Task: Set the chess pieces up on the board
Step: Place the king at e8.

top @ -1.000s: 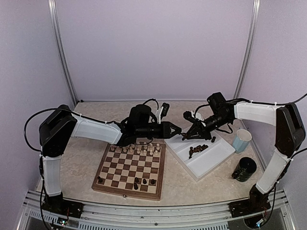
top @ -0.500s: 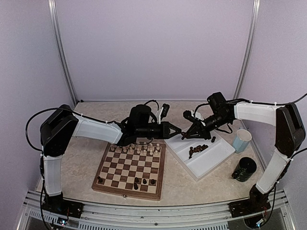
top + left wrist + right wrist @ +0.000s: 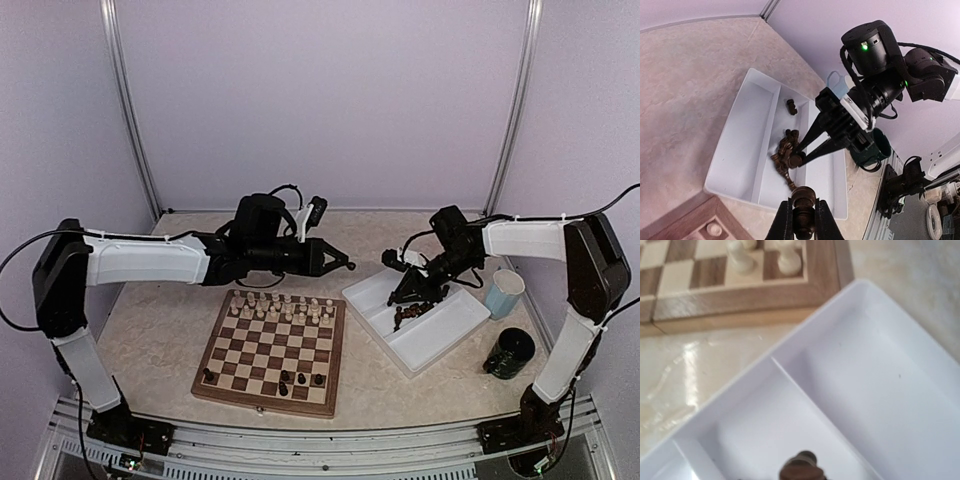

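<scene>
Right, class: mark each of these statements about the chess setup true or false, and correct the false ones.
1. The left gripper holds a dark piece. True.
2. The pale pieces stand on the board's near rows. False: they stand on its far rows.
3. The right gripper hangs over the board. False: it is down in the white tray, at the loose dark pieces.
4. A pale blue cup stands right of the tray. True.
</scene>
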Controlling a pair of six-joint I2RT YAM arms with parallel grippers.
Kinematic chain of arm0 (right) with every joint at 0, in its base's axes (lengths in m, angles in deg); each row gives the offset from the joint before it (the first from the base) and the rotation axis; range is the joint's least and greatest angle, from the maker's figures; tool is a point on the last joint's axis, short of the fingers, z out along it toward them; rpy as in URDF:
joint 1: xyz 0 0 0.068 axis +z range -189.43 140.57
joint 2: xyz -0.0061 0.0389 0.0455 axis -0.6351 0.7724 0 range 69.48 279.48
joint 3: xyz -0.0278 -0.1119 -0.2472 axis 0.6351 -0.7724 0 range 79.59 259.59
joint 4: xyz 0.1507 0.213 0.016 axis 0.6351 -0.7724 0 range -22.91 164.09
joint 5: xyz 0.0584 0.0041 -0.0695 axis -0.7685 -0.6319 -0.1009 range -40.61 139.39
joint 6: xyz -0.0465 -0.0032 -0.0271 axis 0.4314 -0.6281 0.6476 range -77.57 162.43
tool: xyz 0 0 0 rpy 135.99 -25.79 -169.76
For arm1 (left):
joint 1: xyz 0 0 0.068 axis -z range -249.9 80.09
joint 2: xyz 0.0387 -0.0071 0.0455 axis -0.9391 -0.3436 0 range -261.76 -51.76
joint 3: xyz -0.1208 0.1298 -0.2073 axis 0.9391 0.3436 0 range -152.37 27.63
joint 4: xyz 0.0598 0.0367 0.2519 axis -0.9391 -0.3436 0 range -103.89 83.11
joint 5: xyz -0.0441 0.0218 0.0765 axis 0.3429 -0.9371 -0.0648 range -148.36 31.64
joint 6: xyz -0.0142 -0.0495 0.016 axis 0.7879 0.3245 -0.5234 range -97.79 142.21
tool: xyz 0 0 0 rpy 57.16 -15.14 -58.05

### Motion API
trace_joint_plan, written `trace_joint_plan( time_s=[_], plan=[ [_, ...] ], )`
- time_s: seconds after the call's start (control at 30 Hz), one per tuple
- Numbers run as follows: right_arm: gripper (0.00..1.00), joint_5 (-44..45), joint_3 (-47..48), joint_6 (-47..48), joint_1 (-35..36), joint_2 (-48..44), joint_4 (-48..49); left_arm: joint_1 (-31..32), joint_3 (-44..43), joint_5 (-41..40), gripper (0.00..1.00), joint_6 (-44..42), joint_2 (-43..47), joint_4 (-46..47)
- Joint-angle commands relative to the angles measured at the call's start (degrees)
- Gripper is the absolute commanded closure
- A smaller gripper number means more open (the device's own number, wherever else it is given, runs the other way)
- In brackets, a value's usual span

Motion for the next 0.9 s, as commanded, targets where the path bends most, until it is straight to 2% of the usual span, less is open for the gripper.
trace_joint_plan(
  time_s=[0.0,0.17,0.3,0.5,0.7,0.87],
  plan=[
    [0.96,2.8,0.1,1.0,-0.4,1.7,-1.0,0.4,0.6,-8.5,1.00,-10.3,10.4,-22.4],
    [0.96,3.4,0.4,1.8,-0.4,3.1,-2.1,0.5,-1.0,-16.4,1.00,-13.5,19.3,-46.3],
    [0.96,3.9,0.2,2.1,-0.4,2.9,-2.1,1.6,-0.4,-20.5,1.00,-12.5,22.4,-57.1],
    [0.96,4.8,-0.2,2.3,-0.5,2.9,-2.1,5.0,6.4,-15.1,1.00,-10.3,25.9,-58.5],
    [0.96,4.2,0.3,2.4,-0.4,3.9,-2.5,11.8,10.2,-15.3,1.00,-8.8,24.7,-59.9],
    [0.96,4.0,0.2,2.4,-0.4,4.0,-2.8,14.3,11.8,-16.8,1.00,-7.6,24.0,-58.6]
  ],
)
